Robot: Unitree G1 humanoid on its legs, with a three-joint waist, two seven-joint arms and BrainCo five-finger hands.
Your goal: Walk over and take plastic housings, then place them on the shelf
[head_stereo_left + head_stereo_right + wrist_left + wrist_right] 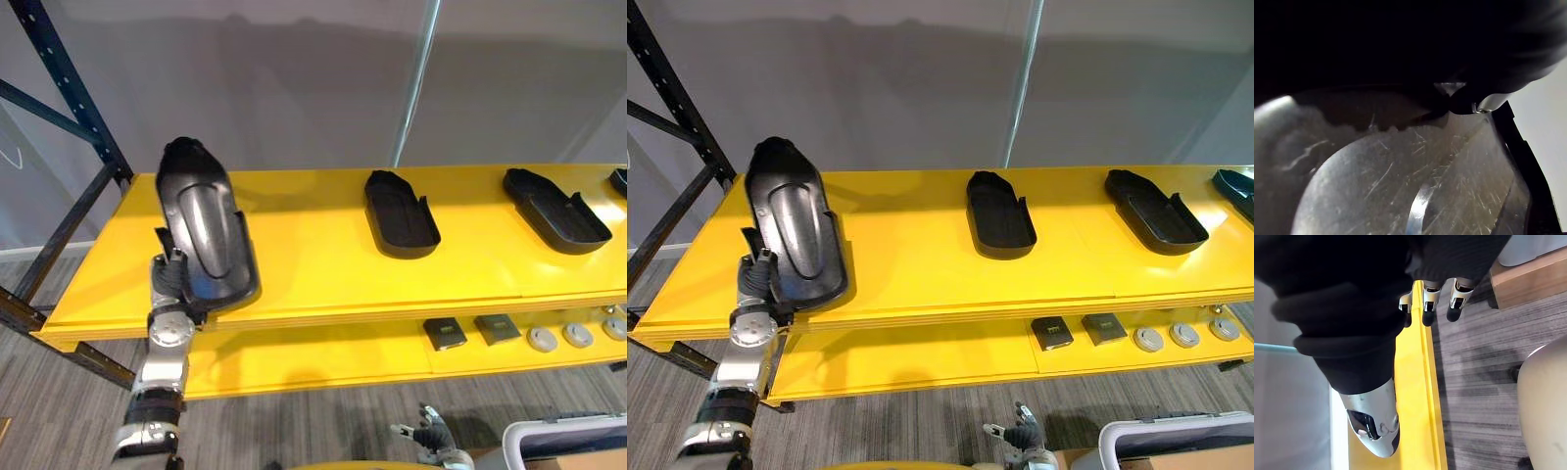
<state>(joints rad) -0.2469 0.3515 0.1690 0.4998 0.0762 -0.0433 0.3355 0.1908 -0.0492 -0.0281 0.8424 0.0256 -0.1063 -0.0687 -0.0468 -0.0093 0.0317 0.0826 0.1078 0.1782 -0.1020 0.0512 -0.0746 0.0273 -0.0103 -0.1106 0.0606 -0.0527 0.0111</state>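
Grey wall panelling (294, 78) stood behind a dark blue steel rack upright (69, 83) that carried a bright yellow upper shelf board (323, 274) and a yellow lower shelf board (294, 357). A long, glossy black plastic housing (201, 225) was clear of the shelf, steeply tilted with its rounded end up, over the left part of the upper board and close to its front edge. The left robot hand (174, 279) was clamped on the lower end of this housing, fingers curled round its rim. The left wrist view showed the scratched shell hard against the palm. A second black housing (400, 213) lay hollow side up at mid-board, and a third black housing (554, 211) lay likewise further right, both well apart from the carried one. Small dark square parts (446, 335) and pale grey round discs (542, 339) sat on the lower board. The right robot hand (428, 433) hung low near the floor, fingers straight and loosely spread, holding nothing. Placement appeared not yet done. In my judgement the main hazard was the one-ended grip: a long shell held by its base could pivot or slip in the fingers. If it were let go while tilted this near the front edge, it could tip outward and drop to the floor. Lowering it flat and further in would reduce that risk.
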